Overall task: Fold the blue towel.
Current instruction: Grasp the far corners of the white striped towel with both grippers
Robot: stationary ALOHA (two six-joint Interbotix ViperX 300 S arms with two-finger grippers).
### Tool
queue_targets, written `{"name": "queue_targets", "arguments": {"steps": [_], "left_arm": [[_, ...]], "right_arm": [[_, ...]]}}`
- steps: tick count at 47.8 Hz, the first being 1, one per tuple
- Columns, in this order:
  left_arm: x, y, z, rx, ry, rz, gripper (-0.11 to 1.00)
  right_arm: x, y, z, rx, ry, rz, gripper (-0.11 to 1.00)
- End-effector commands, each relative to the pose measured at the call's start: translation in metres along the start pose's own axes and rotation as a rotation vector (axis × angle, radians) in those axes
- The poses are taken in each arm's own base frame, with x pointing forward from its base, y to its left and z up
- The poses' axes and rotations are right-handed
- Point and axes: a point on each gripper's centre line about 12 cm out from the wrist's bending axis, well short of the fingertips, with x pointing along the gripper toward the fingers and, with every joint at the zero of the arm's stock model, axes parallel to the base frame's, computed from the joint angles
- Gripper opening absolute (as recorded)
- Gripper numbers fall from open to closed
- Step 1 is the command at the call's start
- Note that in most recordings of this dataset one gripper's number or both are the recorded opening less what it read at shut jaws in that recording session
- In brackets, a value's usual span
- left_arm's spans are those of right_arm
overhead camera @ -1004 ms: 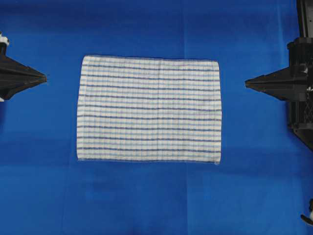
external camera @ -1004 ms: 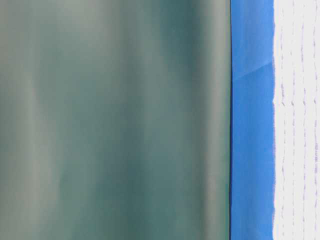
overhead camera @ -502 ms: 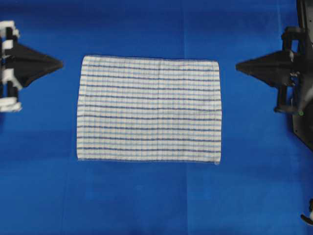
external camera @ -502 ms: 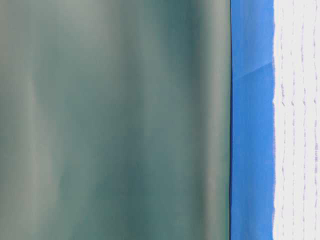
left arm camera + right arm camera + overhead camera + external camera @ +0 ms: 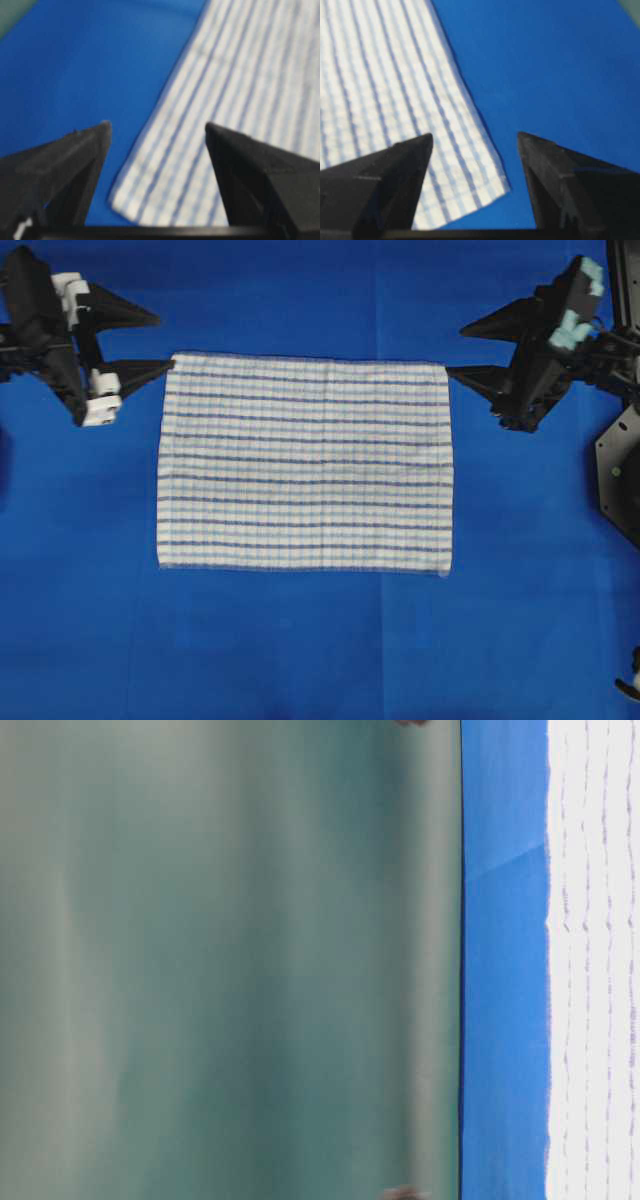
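A: Black fingers (image 5: 140,366) of the left gripper (image 5: 150,340) are seen spread wide, one tip set just at the towel's (image 5: 305,462) far left corner, the other out over bare blue covering (image 5: 300,650). Nothing is pinched between them.

B: Black fingers (image 5: 470,376) are likewise spread on the right gripper (image 5: 462,352), and nothing is held there either. One tip is placed just beside the far right corner, the other over the covering beyond the far edge.

A: From the left wrist view, the corner of the towel (image 5: 240,100) is framed in the gap between the two fingers (image 5: 65,165). Whether cloth is touched cannot be told.

B: The same is shown in the right wrist view: the towel (image 5: 385,95) corner lies in the gap between the fingers (image 5: 565,175).

A: The towel is laid flat and unfolded in the middle of the counter, its long edges running left to right, stripes along its length.

B: In the table-level view only a strip of towel (image 5: 600,960) and covering (image 5: 505,980) is seen, beside a blurred green surface (image 5: 230,960).
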Motion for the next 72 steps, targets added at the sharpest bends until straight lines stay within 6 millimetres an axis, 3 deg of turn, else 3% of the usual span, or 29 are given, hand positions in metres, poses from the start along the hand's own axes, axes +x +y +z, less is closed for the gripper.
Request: {"name": "queue_targets", "arguments": {"steps": [1,16,29,36,42,53,56,72], "left_arm": [[0.011,0.008,-0.002,-0.014,-0.002,0.028,0.72],[0.043,0.025,-0.039,-0.042,0.090,0.085,0.69],[0.068,0.030,-0.062,-0.056,0.171,0.098,0.69],[0.072,0.030,-0.071,-0.064,0.202,0.098,0.66],[0.071,0.028,-0.077,-0.067,0.226,0.095,0.50],[0.072,0.019,-0.082,-0.053,0.262,0.067,0.05],[0.071,0.017,-0.083,-0.050,0.271,0.063,0.03],[0.070,0.016,-0.076,-0.045,0.259,0.059,0.03]], "right_arm": [[0.013,-0.006,-0.005,0.015,0.006,-0.027,0.73],[0.043,-0.019,-0.035,0.051,0.064,-0.093,0.70],[0.056,-0.027,-0.052,0.077,0.098,-0.136,0.69],[0.058,-0.027,-0.056,0.076,0.114,-0.138,0.67],[0.058,-0.026,-0.058,0.072,0.121,-0.134,0.55],[0.059,-0.022,-0.057,0.065,0.118,-0.123,0.10],[0.060,-0.022,-0.055,0.065,0.114,-0.122,0.05],[0.062,-0.021,-0.049,0.063,0.101,-0.116,0.05]]}}
